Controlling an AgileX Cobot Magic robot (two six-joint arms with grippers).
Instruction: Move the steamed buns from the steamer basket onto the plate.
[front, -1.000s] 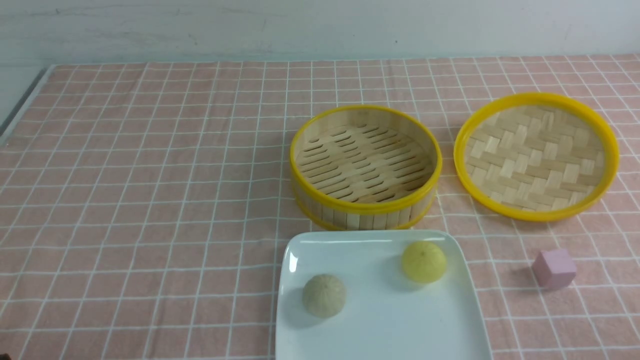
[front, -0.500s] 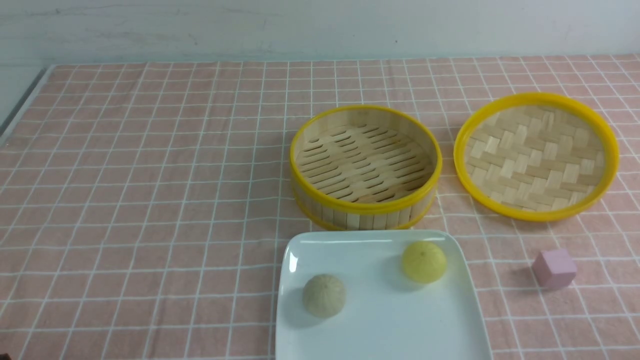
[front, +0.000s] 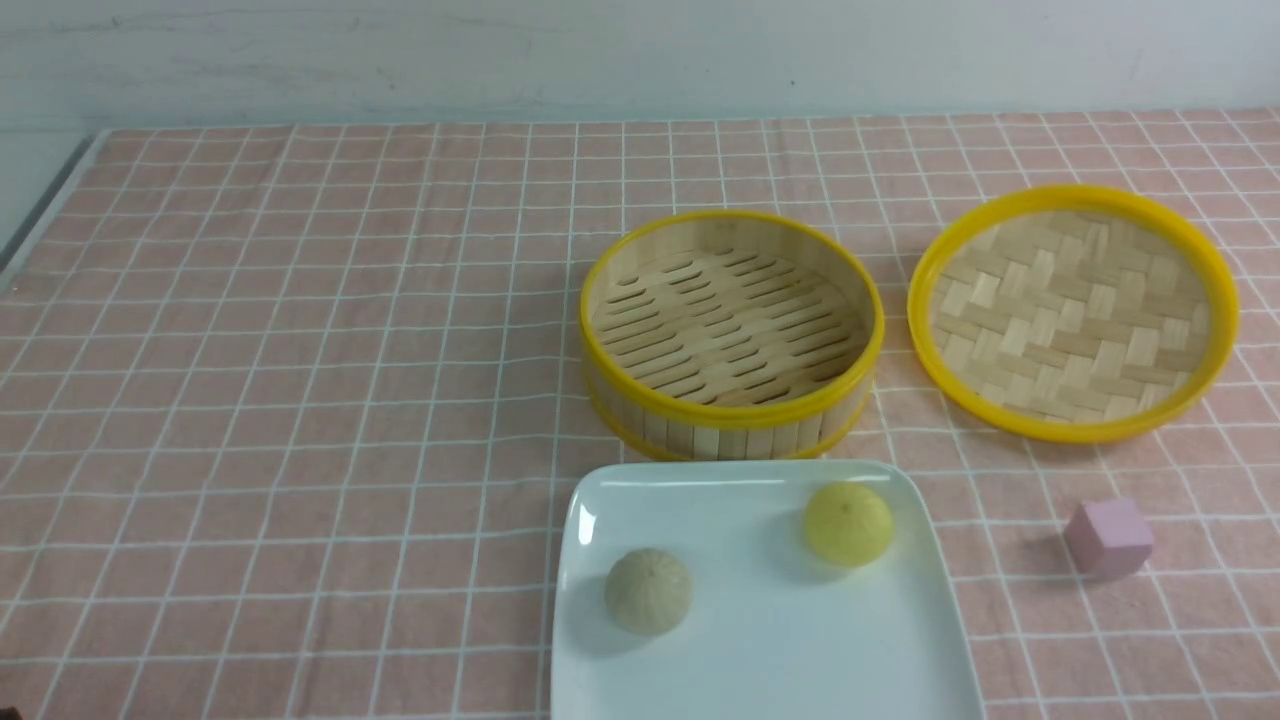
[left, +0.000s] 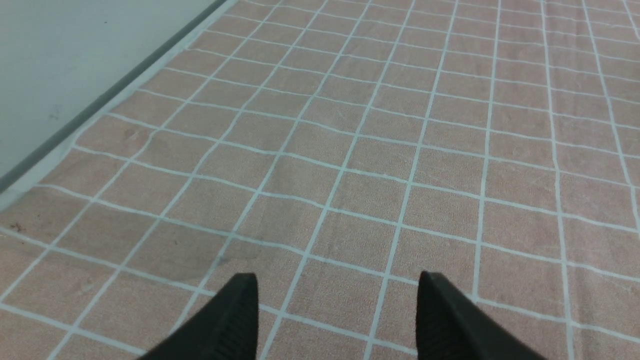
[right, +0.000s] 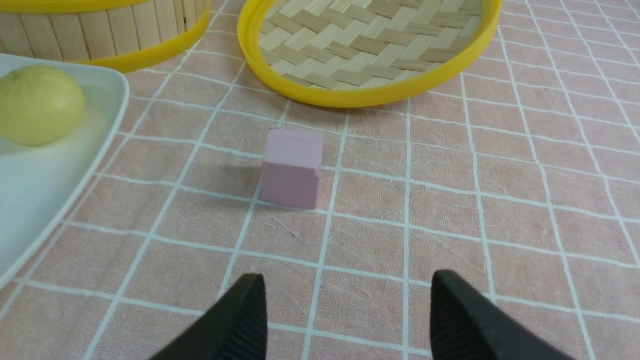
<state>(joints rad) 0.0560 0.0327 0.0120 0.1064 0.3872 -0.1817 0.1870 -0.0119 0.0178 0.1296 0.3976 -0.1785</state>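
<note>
Left gripper (left: 337, 275): jaws wide apart, clamped on nothing, low over the checked cloth (left: 380, 150). Open cloth ahead of the fingertips and to both sides. At one side of that wrist view, the cloth's edge along a dark strip (left: 115, 85), with a pale bare surface beyond.

Right gripper (right: 347, 274): jaws likewise spread and holding nothing, above bare cloth. Just ahead of the tips, a pink cube (right: 291, 167), standing alone, clear room all round it. Past the cube, the lid (right: 360, 97), woven side up, its far rim cut off by the frame. Off to the side, one corner of the plate (right: 30, 200) with the yellow bun (right: 39, 105) near its edge. Behind that, a slice of the steamer basket (right: 110, 30), mostly out of frame.

From the front view: neither arm nor gripper in sight. Basket mid-table, slotted floor fully in sight, near wall at the plate's far edge; touching or just short of it, impossible to tell. Both buns on the plate: yellow bun toward the far right corner, beige bun (front: 648, 590) toward the left edge, well apart from each other. Plate's near edge cut off by the frame. Lid right of the basket, a narrow gap between the two rims. Cube right of the plate, nearer than the lid. Left half of the table: open cloth out to the wall (front: 600, 50) at the back.
</note>
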